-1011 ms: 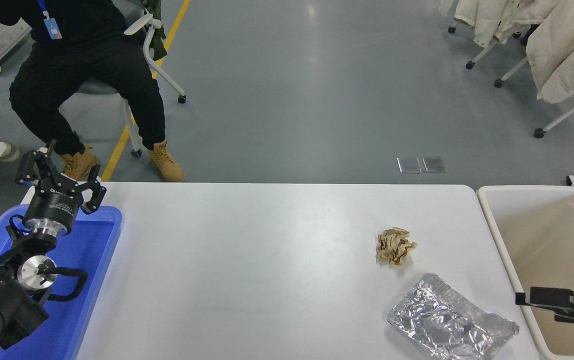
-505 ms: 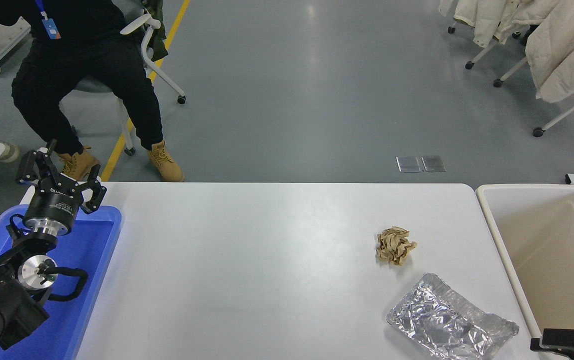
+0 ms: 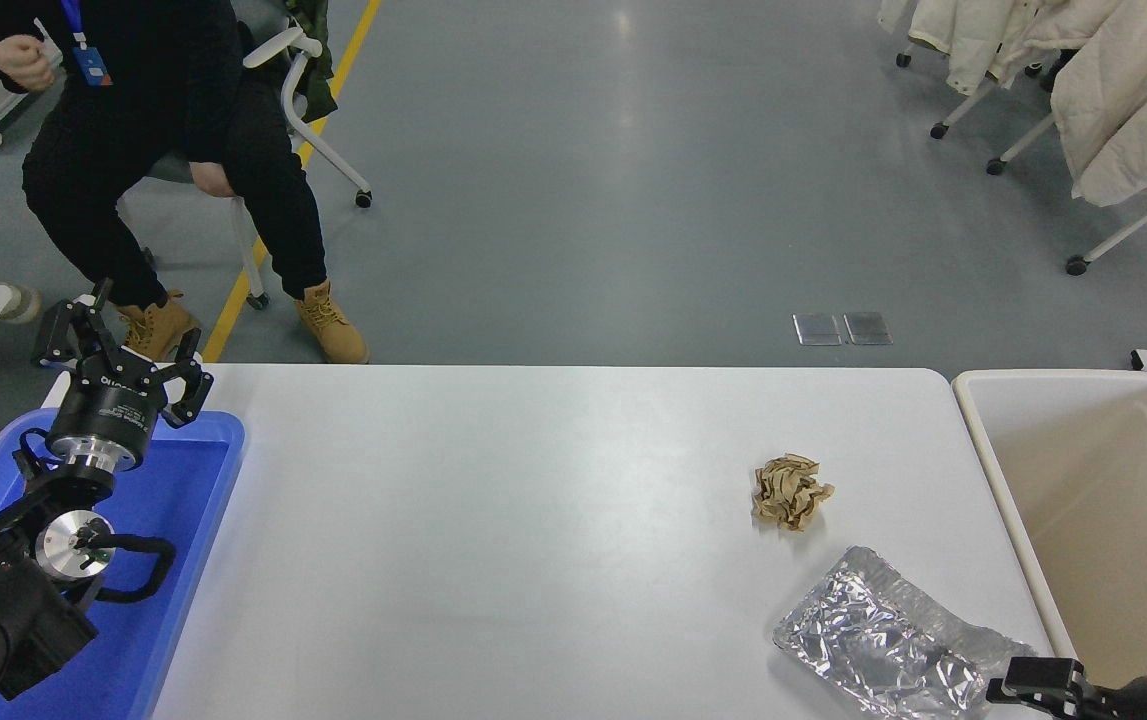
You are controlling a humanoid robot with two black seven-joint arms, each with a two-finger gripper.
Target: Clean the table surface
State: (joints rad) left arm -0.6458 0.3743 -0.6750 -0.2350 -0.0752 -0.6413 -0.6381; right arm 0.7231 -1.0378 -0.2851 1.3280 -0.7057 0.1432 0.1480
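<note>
**Head view: two scraps on the white top, bins at either end**

Head view takes in the table surface (image 3: pixel 533 540), a wide matte white top that fills the lower half, its far edge running straight across and its far right corner rounded. Most of it, from the left end to past the middle, lies open.

At the right end a beige bin (image 3: pixel 991 470) stands close against the table's edge; what shows of its inside holds nothing. At the left end a blue tray (image 3: pixel 188 500) holds only the parked left arm, whose left gripper (image 3: pixel 123 345) points away over the tray's far rim with its fingers spread.

On the right part of the top, near the front edge, lies a crinkled silver foil bag (image 3: pixel 883 645), flat. Just beyond it, apart from it, sits a small crumpled brown paper wad (image 3: pixel 791 491).

The right gripper (image 3: pixel 1038 685) enters at the bottom right corner, just beside the foil bag's near end; part of its dark body shows too, but I cannot tell how its fingers stand.

A seated person (image 3: pixel 153 150) is beyond the far left corner.
</note>
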